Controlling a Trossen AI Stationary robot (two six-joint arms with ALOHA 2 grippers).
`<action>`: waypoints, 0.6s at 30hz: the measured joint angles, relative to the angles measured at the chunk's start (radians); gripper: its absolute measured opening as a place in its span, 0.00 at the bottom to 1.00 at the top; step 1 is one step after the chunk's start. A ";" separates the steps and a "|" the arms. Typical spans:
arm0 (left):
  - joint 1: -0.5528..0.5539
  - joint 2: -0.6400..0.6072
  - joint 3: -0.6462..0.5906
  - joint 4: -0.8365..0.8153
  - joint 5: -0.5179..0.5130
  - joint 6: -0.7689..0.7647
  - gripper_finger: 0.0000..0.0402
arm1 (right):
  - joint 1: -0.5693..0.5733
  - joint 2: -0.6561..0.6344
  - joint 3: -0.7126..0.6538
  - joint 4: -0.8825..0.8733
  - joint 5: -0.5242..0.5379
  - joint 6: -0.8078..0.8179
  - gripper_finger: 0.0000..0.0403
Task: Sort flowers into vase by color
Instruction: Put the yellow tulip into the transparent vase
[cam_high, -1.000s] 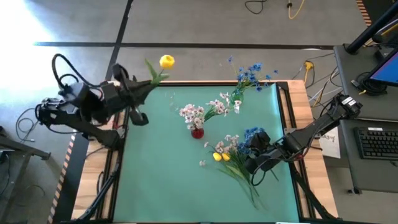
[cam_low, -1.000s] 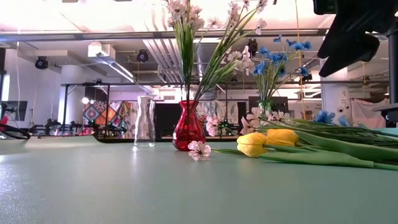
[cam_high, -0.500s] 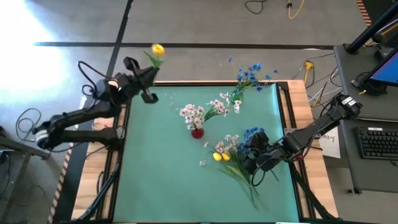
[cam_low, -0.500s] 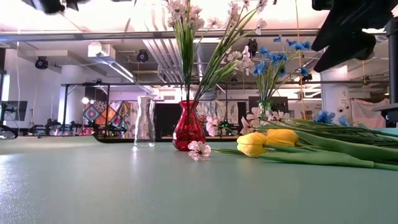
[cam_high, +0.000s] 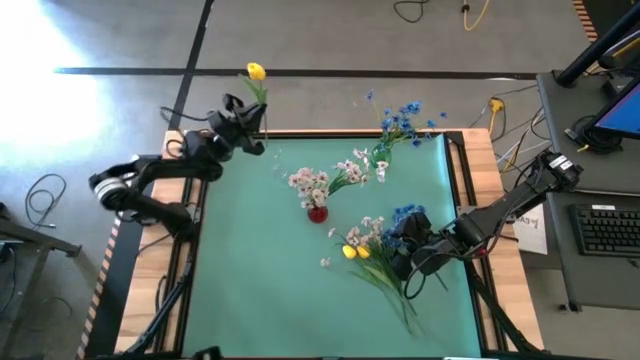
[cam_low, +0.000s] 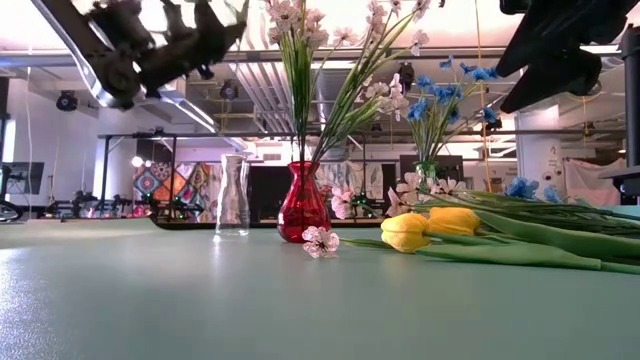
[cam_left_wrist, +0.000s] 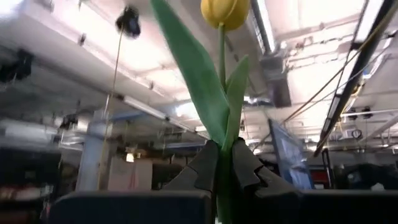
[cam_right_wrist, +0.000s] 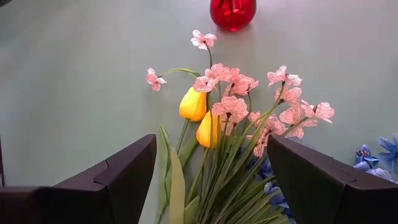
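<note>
My left gripper (cam_high: 247, 124) is raised near the table's far-left corner, shut on a yellow tulip (cam_high: 256, 72) that stands up out of it; the low view shows that arm (cam_low: 150, 45) high above an empty clear vase (cam_low: 232, 195). A red vase (cam_high: 317, 211) holds pinkish-white blossoms (cam_high: 312, 183). A green vase (cam_low: 426, 176) holds blue flowers (cam_high: 402, 118). My right gripper (cam_right_wrist: 211, 180) hovers open over a pile of loose flowers lying on the mat: two yellow tulips (cam_right_wrist: 200, 115), pink sprays (cam_right_wrist: 261, 115) and blue flowers (cam_high: 405, 214). My left gripper pinches the tulip's green stem (cam_left_wrist: 221, 163) between its two fingers, just below the leaves. The stem runs out along the fingers, and the bloom (cam_left_wrist: 225, 11) stands well past them. The flower is lifted clear of the table, roughly upright.
The green mat (cam_high: 260, 280) is bare on its left and near parts. One loose pink blossom (cam_low: 321, 241) lies in front of the red vase. A side desk with a keyboard (cam_high: 608, 230) stands to the right of the table.
My left arm has swung in from beyond the table's left edge toward the far-left corner, carrying the tulip. The tulip has turned from slanting sideways to nearly upright, and the arm has come into the low view above the empty vase. My right arm has stayed still.
</note>
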 joint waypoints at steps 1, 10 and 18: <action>0.002 0.020 0.009 -0.007 -0.002 -0.003 0.00 | 0.000 0.000 0.000 0.000 0.000 0.000 0.74; 0.014 0.099 0.034 0.002 0.000 -0.010 0.00 | -0.001 0.000 0.000 0.000 0.000 0.008 0.74; 0.014 0.142 0.032 -0.001 -0.003 0.000 0.00 | -0.001 0.000 0.000 0.000 0.000 0.008 0.74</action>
